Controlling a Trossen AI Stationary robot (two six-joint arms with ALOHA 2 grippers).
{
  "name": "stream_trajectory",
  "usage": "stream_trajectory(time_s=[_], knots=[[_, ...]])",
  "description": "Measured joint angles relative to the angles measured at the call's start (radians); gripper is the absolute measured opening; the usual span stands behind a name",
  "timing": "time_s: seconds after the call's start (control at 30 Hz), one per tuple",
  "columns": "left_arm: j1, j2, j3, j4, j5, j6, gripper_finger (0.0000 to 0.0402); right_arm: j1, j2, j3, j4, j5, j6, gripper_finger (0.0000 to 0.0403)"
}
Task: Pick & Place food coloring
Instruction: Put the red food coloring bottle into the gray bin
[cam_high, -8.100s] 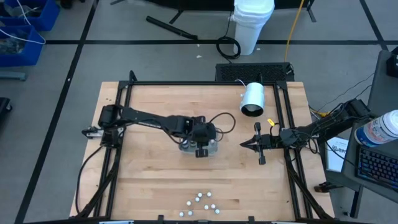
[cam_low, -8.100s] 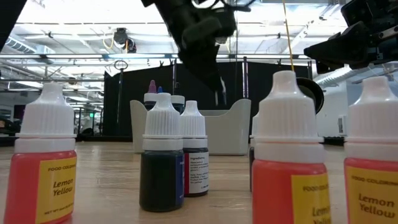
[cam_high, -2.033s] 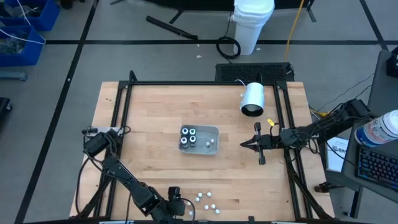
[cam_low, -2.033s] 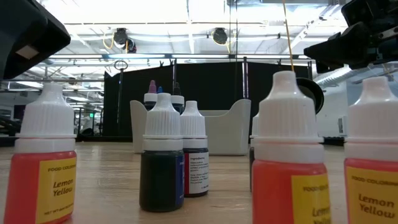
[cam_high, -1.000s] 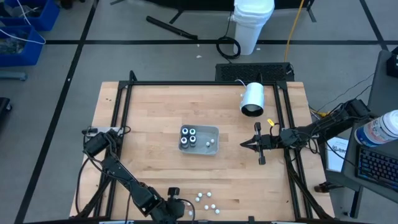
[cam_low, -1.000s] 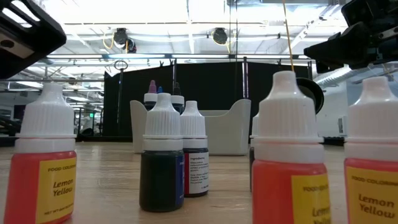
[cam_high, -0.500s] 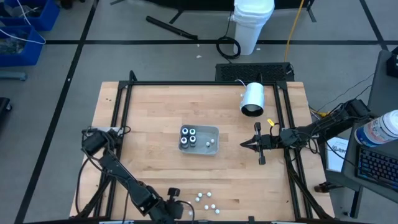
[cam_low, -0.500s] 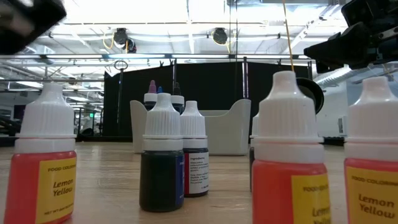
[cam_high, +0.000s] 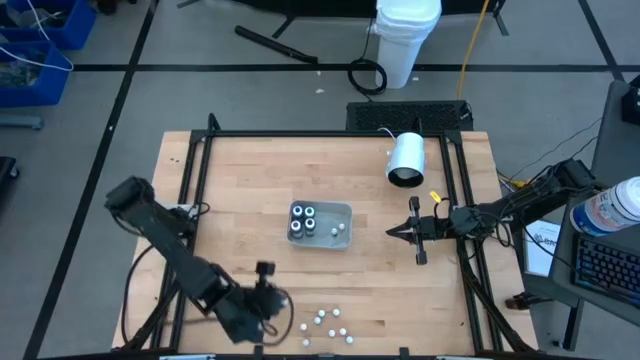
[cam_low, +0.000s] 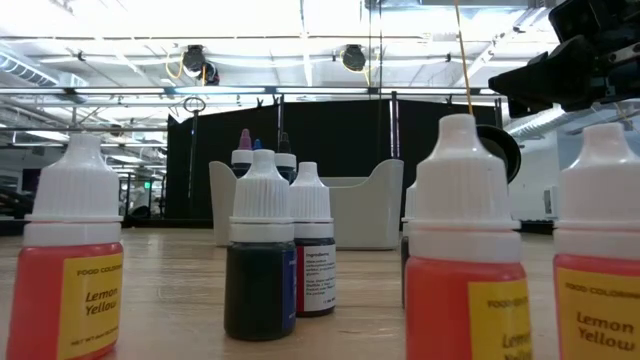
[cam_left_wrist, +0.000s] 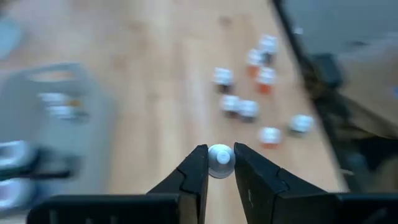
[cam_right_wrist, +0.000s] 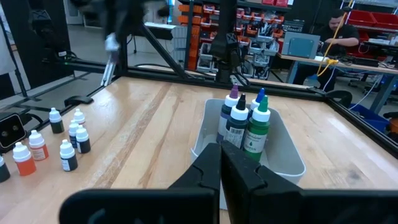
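Several loose food coloring bottles (cam_high: 328, 325) stand on their bases near the table's near edge; the low view shows them close up (cam_low: 260, 262). A few more stand upright in the grey tray (cam_high: 345, 213) at the table's middle. My left gripper (cam_high: 264, 284) hovers above the table between the loose bottles and the tray, shut on one white-capped bottle (cam_left_wrist: 220, 157). My right gripper (cam_high: 398, 232) waits shut, right of the tray, its fingers (cam_right_wrist: 214, 167) pointing at the tray (cam_right_wrist: 283, 155). My left gripper pinches the bottle's white cap (cam_left_wrist: 220, 160) between its two fingers (cam_left_wrist: 198, 167), coming from above and pointing down. The cap sits at the fingertips. The bottle's body is hidden below the cap, and it is lifted clear of the table.
A large white cylinder (cam_high: 407, 160) lies on its side at the table's far right. A black frame (cam_high: 200, 170) runs round the table. Bare wood lies left of the tray. A person sits in the room beyond the table (cam_right_wrist: 336, 28).
My left arm has risen from the near edge and swung toward the tray, carrying the bottle up with it; its dark shape has left the top left of the low view. The right arm has kept still.
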Motion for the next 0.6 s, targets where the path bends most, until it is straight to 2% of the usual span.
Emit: stream_trajectory(time_s=[0.13, 0.27, 0.6], knots=[[0.067, -0.072, 0.0, -0.037, -0.06, 0.013, 0.0075, 0.0, 0.0, 0.0, 0.0, 0.0, 0.0, 0.0], [0.162, -0.09, 0.0, -0.006, -0.048, 0.055, 0.0075, 0.0, 0.0, 0.0, 0.0, 0.0, 0.0, 0.0], [0.423, -0.019, 0.0, 0.235, 0.248, 0.289, 0.0076, 0.0, 0.0, 0.0, 0.0, 0.0, 0.0, 0.0]])
